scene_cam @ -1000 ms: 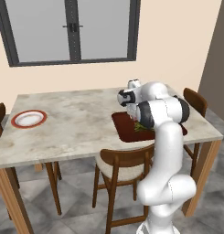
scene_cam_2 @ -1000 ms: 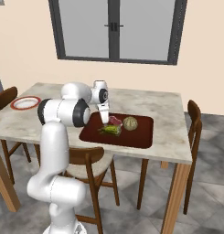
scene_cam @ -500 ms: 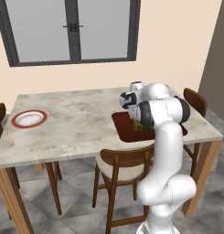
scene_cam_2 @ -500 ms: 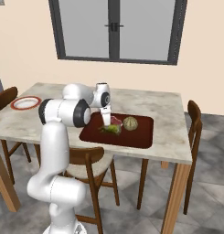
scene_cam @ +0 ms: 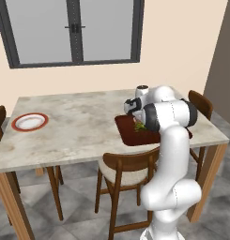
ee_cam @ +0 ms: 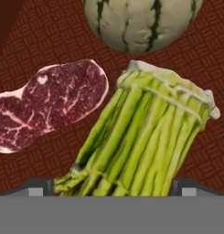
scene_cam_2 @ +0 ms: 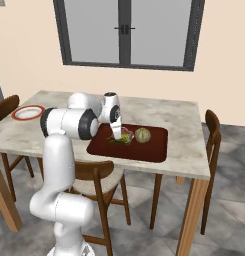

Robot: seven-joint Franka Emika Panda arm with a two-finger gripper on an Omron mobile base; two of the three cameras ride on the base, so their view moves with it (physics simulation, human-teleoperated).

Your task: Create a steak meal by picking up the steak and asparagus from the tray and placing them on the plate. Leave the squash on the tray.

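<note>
Asparagus between open end effector fingertips

The asparagus fills the lower centre of the frame, lying on the tray, its stalks running between the two finger tips at the bottom edge. The steak lies at left, just beside it. The squash sits at top centre.

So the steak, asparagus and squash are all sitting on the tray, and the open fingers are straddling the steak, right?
Not quite. The steak, asparagus and squash are all on the tray, but the hand view shows the open fingers straddling the asparagus; the steak lies off to one side.
</note>
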